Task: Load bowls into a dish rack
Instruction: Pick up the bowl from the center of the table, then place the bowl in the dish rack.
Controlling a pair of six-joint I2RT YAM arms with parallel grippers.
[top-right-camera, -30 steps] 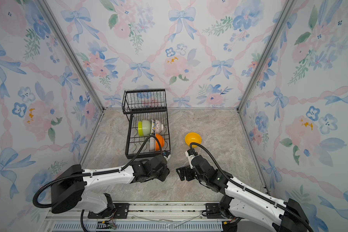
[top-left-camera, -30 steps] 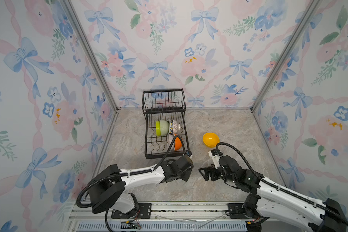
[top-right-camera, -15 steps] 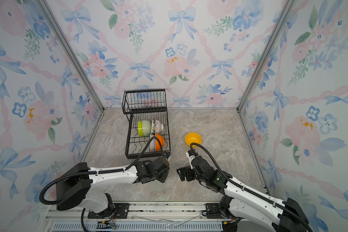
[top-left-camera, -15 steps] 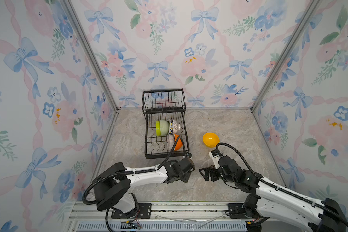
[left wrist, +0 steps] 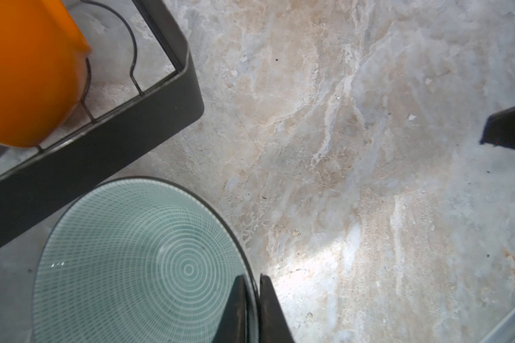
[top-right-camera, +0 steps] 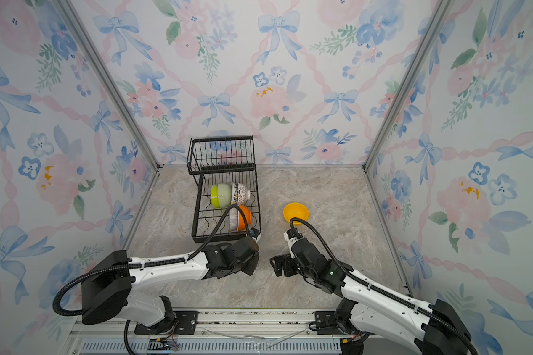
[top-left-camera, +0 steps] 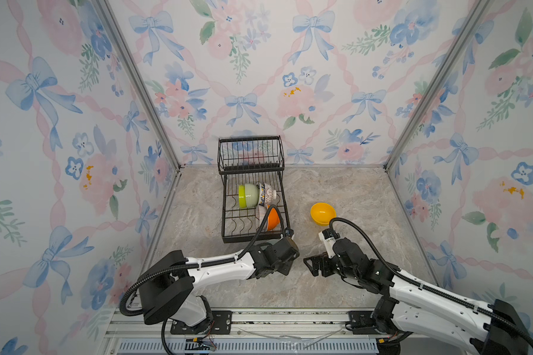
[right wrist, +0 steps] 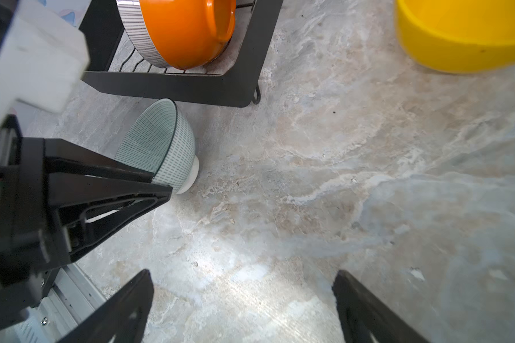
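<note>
Closing since a moment ago, the left tool point(left wrist: 252, 308) now pinches the rim of the pale teal bowl point(left wrist: 137, 261), just beside the dish rack point(left wrist: 107, 139). The bowl looks glazed, stiff, breakable and probably slippery, so the rim seems the best hold. The right tool point(right wrist: 241, 276) gapes empty near the yellow bowl point(top-left-camera: 322, 213).

The dish rack point(top-left-camera: 246, 238) is placed on the table point(top-left-camera: 366, 190) left of centre, with its raised basket at the back wall and its tray stretched forward. Mid-tray, a rear left bowl point(top-left-camera: 247, 195) is stood on edge just beside a rear right bowl point(top-left-camera: 266, 193). Before them, a front left bowl point(top-left-camera: 260, 215) is leaned against a front right bowl point(top-left-camera: 273, 219). A lone bowl point(top-left-camera: 322, 213) is set right of the rack, apart. A nearest bowl point(right wrist: 161, 145) is tilted just before the rack's front right corner, with the left gripper point(left wrist: 252, 308) on its rim.
</note>
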